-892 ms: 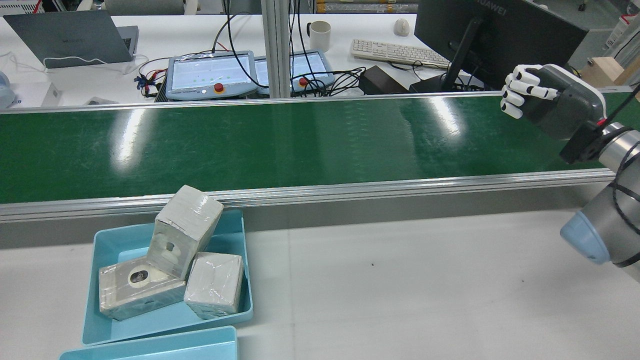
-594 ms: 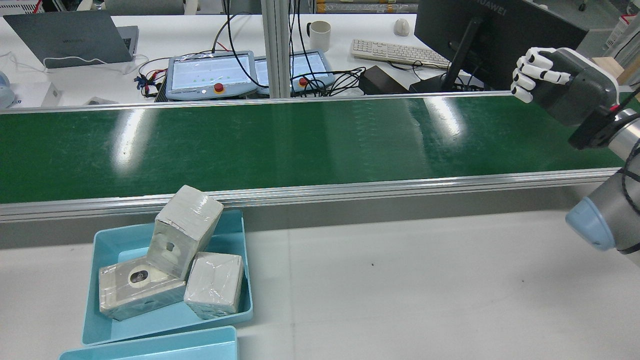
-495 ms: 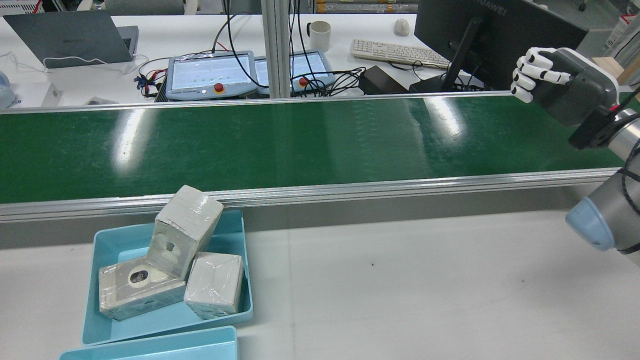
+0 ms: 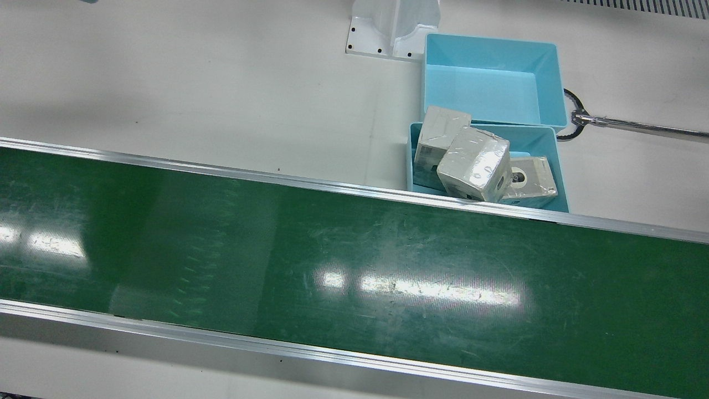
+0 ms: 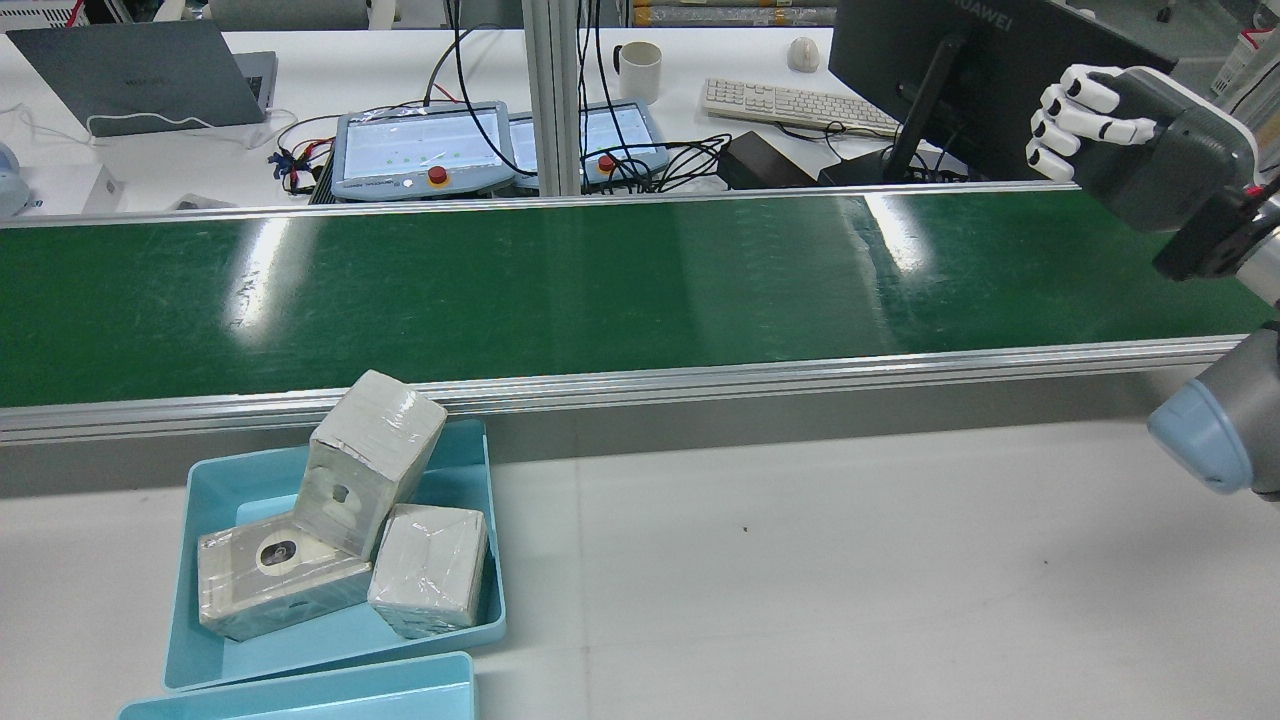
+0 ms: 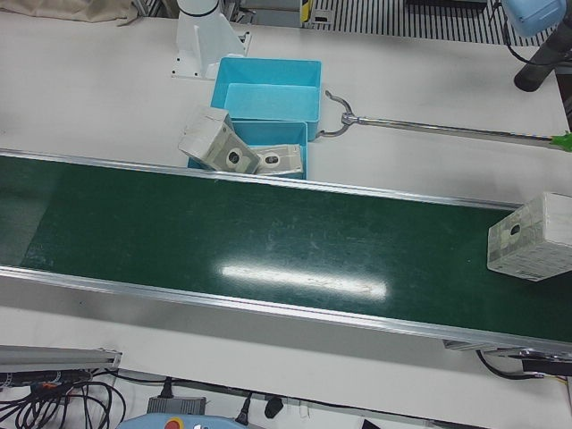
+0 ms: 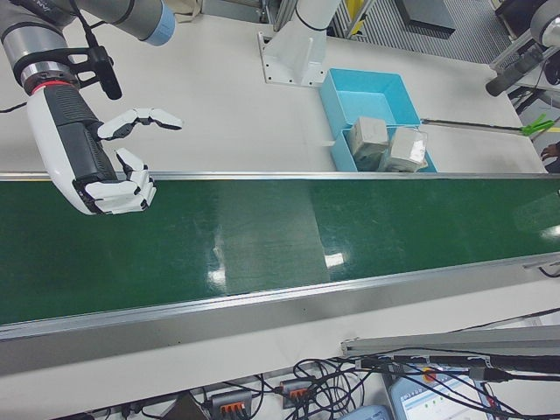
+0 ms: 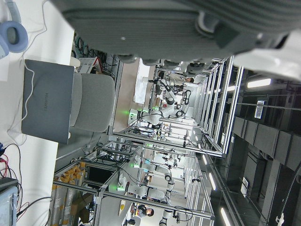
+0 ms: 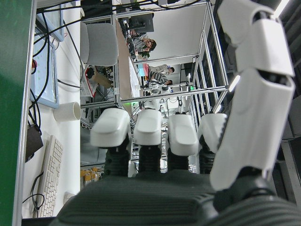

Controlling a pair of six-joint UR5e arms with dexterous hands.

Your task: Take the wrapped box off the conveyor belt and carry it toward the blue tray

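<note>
A wrapped grey box (image 6: 532,237) rides on the green conveyor belt (image 6: 268,232) at the far right edge of the left-front view; no other view shows it. The blue tray (image 5: 465,470) beside the belt holds three wrapped boxes, one (image 5: 370,460) leaning tilted on the others. My right hand (image 5: 1130,130) hovers open above the belt's opposite end, fingers curled and thumb apart (image 7: 87,157), holding nothing. Only the grey underside of my left hand (image 8: 164,23) shows in its own view, and its fingers are hidden.
A second, empty blue tray (image 4: 493,83) stands next to the full one (image 4: 559,166). A metal hooked rod (image 4: 637,124) lies on the white table beside them. An arm pedestal (image 4: 393,27) is close by. Beyond the belt are teach pendants (image 5: 420,150), a monitor (image 5: 960,70) and a keyboard (image 5: 790,100).
My right hand has risen and drifted to the right, farther from the middle of the belt. The boxes in the tray have not moved.
</note>
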